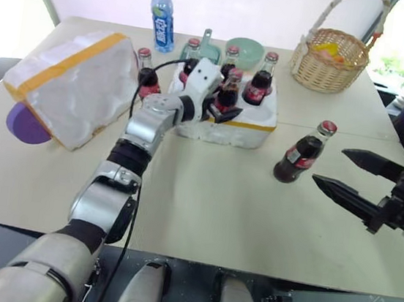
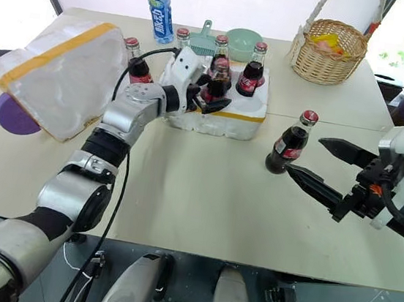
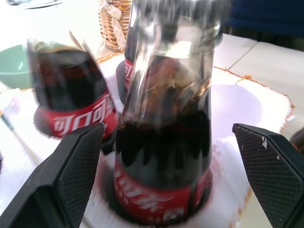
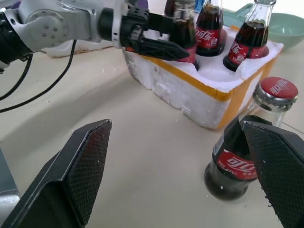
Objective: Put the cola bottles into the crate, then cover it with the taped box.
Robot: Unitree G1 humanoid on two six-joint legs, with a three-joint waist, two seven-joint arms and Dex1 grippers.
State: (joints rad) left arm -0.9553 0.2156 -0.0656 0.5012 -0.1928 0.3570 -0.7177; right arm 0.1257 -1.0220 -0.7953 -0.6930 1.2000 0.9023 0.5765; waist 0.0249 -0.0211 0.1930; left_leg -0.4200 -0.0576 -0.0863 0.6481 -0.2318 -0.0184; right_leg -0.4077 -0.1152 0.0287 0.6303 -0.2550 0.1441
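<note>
The crate (image 1: pixel 253 125) stands mid-table with several cola bottles upright in its holes. My left gripper (image 1: pixel 224 106) is open around the front bottle (image 3: pixel 161 156), which sits in its hole, with both fingers (image 3: pixel 71 171) clear of the glass. Another cola bottle (image 1: pixel 146 76) stands on the table just left of the crate. A further one (image 1: pixel 302 154) stands to the crate's right, just ahead of my open right gripper (image 1: pixel 328 165), which is empty. The taped box (image 1: pixel 74 84) lies tilted at the left.
A purple plate (image 1: pixel 23 124) peeks from under the taped box. At the back stand a blue-capped water bottle (image 1: pixel 162 13), a green bowl (image 1: pixel 245 51), a green scoop (image 1: pixel 206 45) and a wicker basket (image 1: pixel 331 58).
</note>
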